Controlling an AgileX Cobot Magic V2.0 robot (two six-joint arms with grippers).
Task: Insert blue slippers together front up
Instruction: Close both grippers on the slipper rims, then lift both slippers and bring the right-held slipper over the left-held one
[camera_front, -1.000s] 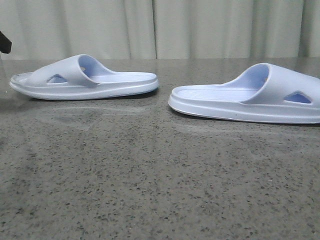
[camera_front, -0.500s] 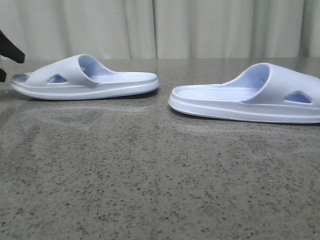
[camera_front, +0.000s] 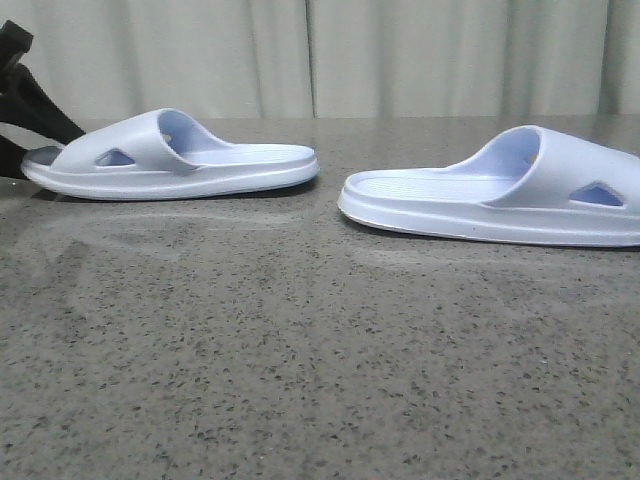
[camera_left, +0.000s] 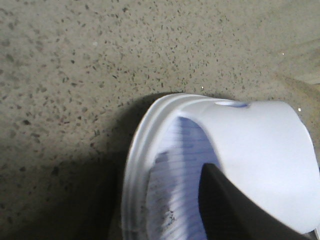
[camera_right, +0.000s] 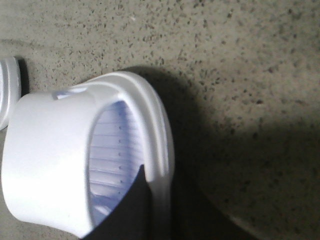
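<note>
Left gripper (camera_front: 22, 100), dark and only partly in frame at the left edge of the front view, hangs at the toe end of the left slipper (camera_front: 170, 160); in its wrist view one dark finger (camera_left: 225, 205) lies over the ribbed footbed near the strap, but whether the jaws are parted or closed on anything cannot be told. Right gripper (camera_right: 135, 210) shows only as a dark shape at the open toe of the right slipper (camera_front: 500, 195), not visible in the front view; its state likewise cannot be told. Both blue slippers lie sole-down and well apart, heels pointing toward each other, straps outward.

The step in hand appears to be each arm reaching for its own slipper. A sound grasp would likely pinch the toe rim or strap edge, since soft foam may flex under a shallow hold, and each slipper would then need raising toe-up before the two are brought together.

The table (camera_front: 320, 360) is a speckled grey-brown stone surface with a faint sheen. Behind it hangs a pale pleated curtain (camera_front: 400, 55).
</note>
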